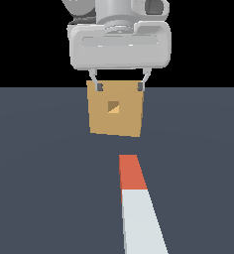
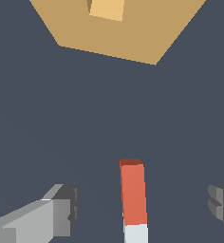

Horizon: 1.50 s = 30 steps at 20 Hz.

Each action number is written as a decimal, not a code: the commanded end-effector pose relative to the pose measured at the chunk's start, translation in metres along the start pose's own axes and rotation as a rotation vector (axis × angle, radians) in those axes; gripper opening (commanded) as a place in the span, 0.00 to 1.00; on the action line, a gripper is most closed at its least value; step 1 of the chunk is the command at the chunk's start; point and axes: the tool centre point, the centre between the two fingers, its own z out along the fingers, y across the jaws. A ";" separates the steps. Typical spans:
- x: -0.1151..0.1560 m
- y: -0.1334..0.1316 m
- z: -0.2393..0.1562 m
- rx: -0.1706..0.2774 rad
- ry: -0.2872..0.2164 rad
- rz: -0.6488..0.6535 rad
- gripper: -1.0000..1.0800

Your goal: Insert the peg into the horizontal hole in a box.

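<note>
The peg (image 1: 137,208) lies flat on the dark floor, its orange-red end (image 1: 130,172) pointing at the box and its white part running toward the exterior view's near edge. The tan box (image 1: 116,110) stands beyond it, its small square hole (image 1: 113,106) in the middle of the face. My gripper (image 1: 120,87) hangs open and empty, with its fingertips (image 1: 99,87) showing in front of the box's upper edge. In the wrist view the peg (image 2: 133,194) lies below, between the spread fingers (image 2: 61,213), and the box (image 2: 133,40) and the hole (image 2: 107,8) show beyond.
The dark grey floor (image 1: 39,173) stretches around the peg and the box. Nothing else stands on it in either view.
</note>
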 end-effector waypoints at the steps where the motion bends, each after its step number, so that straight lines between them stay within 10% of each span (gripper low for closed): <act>1: 0.000 0.000 0.000 0.000 0.000 0.000 0.96; 10: -0.028 0.002 0.018 0.003 -0.003 -0.009 0.96; 30: -0.181 0.024 0.116 0.019 -0.018 -0.056 0.96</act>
